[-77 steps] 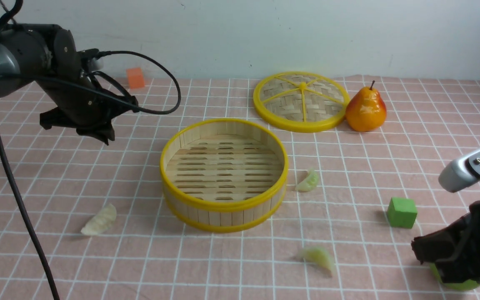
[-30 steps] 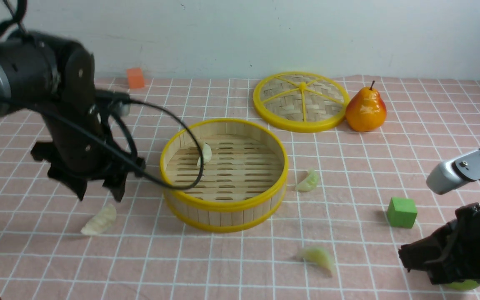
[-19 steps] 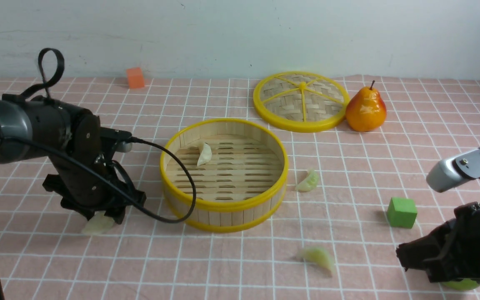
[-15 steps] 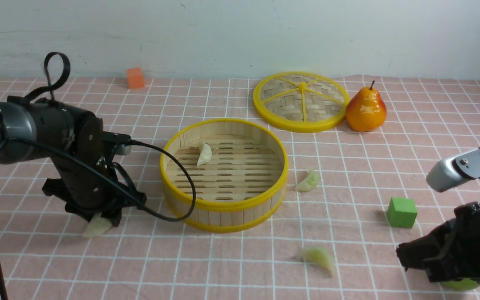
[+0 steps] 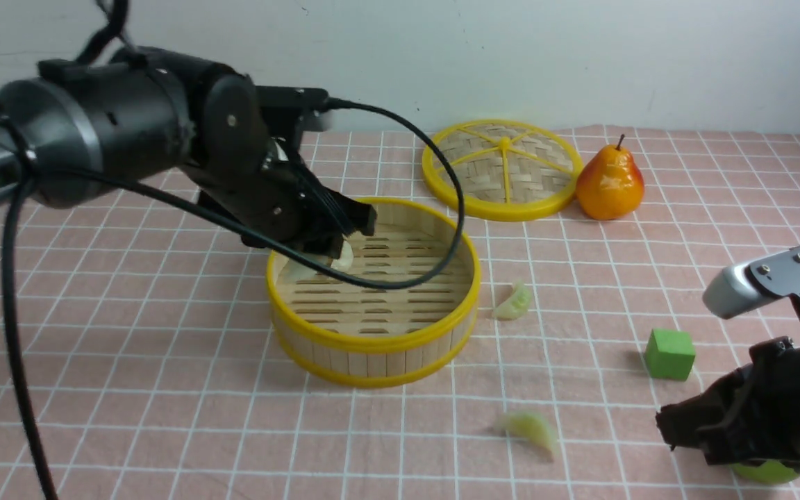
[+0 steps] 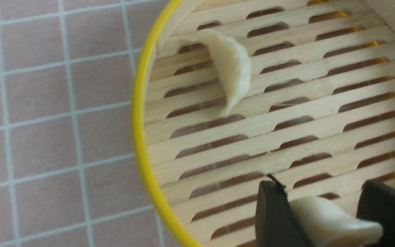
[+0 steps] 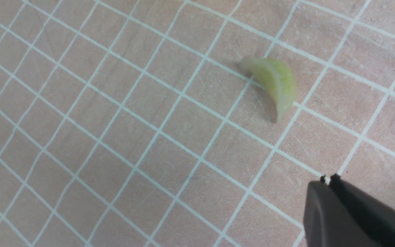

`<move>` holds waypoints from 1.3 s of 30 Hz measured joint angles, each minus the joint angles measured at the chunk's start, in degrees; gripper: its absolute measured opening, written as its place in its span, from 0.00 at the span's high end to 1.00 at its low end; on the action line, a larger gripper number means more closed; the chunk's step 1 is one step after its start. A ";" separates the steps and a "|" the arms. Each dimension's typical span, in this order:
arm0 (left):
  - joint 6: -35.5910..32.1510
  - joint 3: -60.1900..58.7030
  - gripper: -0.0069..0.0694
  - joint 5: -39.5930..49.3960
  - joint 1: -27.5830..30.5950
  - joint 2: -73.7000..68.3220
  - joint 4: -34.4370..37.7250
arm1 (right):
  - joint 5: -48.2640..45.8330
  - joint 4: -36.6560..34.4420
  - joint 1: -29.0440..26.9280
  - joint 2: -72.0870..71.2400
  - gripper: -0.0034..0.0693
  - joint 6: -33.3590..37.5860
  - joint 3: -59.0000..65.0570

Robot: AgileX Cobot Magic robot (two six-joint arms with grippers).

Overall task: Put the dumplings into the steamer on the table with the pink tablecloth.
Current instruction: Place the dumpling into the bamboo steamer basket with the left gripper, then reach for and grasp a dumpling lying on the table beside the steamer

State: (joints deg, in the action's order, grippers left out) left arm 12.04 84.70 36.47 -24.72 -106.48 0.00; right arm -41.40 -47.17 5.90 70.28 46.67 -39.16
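Note:
The steamer [image 5: 372,344] stands mid-table on the pink tablecloth [image 5: 129,347]. One cream dumpling [image 5: 343,258] lies on its slat floor, also in the left wrist view [image 6: 230,65]. My left gripper [image 5: 320,255] is over the steamer's left inner side [image 6: 139,137], shut on a second cream dumpling [image 6: 327,221] held between its fingers. One green dumpling [image 5: 513,303] lies right of the steamer. Another green dumpling [image 5: 532,428] lies in front, also in the right wrist view [image 7: 274,82]. My right gripper [image 5: 678,427] is shut and empty, well above the table, to the right of that dumpling.
The woven lid [image 5: 501,167] and a pear [image 5: 610,184] sit at the back right. A green cube [image 5: 669,354] lies near my right arm, with a green round object [image 5: 771,473] under that arm. The left arm's black cable [image 5: 452,229] loops over the steamer.
My left gripper closed on the cream dumpling at the front left, lifted it and carried it right, over the steamer. The right arm barely shifted.

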 joint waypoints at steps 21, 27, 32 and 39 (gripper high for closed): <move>1.52 2.05 0.52 10.40 -0.58 14.67 -1.89 | 7.22 1.26 7.26 25.60 0.47 -12.74 -26.50; 2.37 -4.74 0.79 15.14 -0.58 31.56 -1.87 | 8.67 6.35 7.78 41.59 0.36 -23.29 -41.52; 3.27 -15.95 0.88 17.95 -0.58 42.16 -3.02 | 8.57 12.31 7.78 49.20 0.35 -31.14 -48.48; 10.40 -37.11 0.90 18.73 -0.58 62.74 -11.68 | 6.34 18.30 7.97 53.87 0.59 -32.43 -52.44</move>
State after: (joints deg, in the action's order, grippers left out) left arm 22.44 47.59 55.20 -25.30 -43.74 -11.68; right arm -35.06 -28.87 13.86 124.15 14.24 -91.60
